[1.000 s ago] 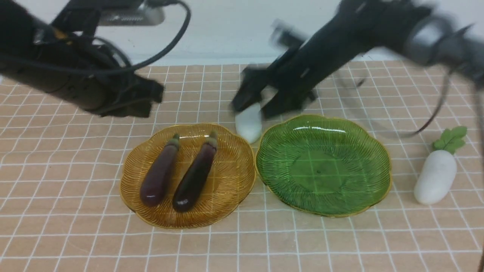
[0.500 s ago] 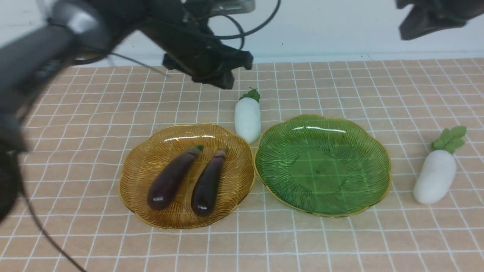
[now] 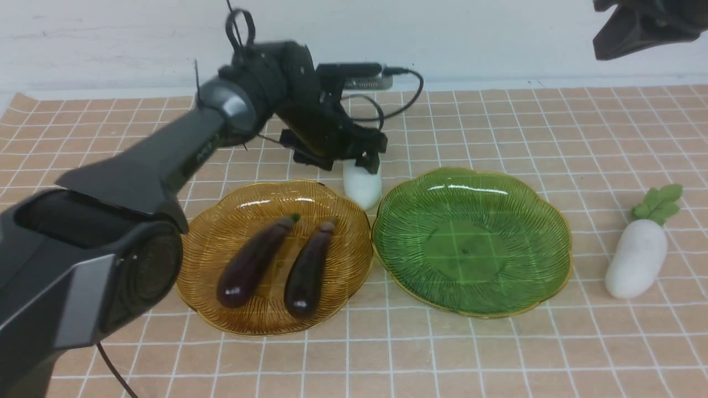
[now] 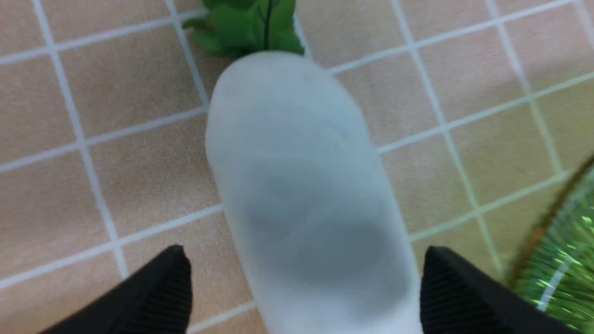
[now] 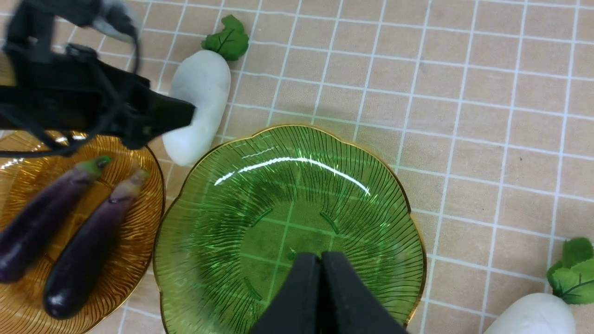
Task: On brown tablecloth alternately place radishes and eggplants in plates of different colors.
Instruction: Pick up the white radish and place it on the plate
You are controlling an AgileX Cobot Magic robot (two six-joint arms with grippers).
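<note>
Plain white wall [image 3: 470,38] at back; tabletop covered w/ brown tablecloth [image 3: 498,354]: tan, thin white grid, slightly wrinkled. Two scalloped, finely ribbed, see-thru plates sit side by side, rims almost touching: amber plate [image 3: 210,237] on L, green plate [image 3: 498,221] on R. Amber one holds both eggplants, slender, glossy, dark purple, lying side by side: left eggplant [image 3: 251,265] and right eggplant [image 3: 307,271], stem caps pointing away from robot. Middle radish [image 3: 362,188], smooth, white, oblong w/ green leafy top, lies on cloth just behind the gap btw plates. Left tool [image 4: 304,269] is down over it, released, w/ ribbed black fingers [image 4: 162,292] spread either side, cloth showing in both gaps. Right-hand radish [image 3: 636,265] lies on cloth to R of green plate, apart from it. Right tool [image 5: 322,269] hangs high above green plate, clenched, fingers pressed flat together.
</note>
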